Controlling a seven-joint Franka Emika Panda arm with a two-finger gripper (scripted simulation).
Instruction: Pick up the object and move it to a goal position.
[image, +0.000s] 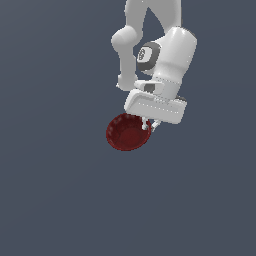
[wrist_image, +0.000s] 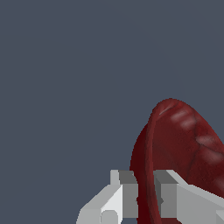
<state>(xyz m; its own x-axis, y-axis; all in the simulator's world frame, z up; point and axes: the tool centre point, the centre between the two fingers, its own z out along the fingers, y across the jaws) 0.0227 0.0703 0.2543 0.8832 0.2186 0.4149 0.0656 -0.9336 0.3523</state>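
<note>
The object is a small round dark red bowl (image: 128, 133) with a ribbed inside, hanging tilted under the white arm's hand. My gripper (image: 148, 124) is shut on its thin rim at the side toward the exterior view's right. In the wrist view the bowl (wrist_image: 183, 148) stands on edge, and its rim runs between the two grey pads (wrist_image: 128, 192), which press on it from both sides. My gripper (wrist_image: 145, 194) holds only that rim section; the bowl's far half is cut off by the picture edge.
A plain dark grey-blue surface (image: 55, 190) fills both views. The white arm (image: 170, 60) comes down from the top of the exterior view. No goal marker or other object shows.
</note>
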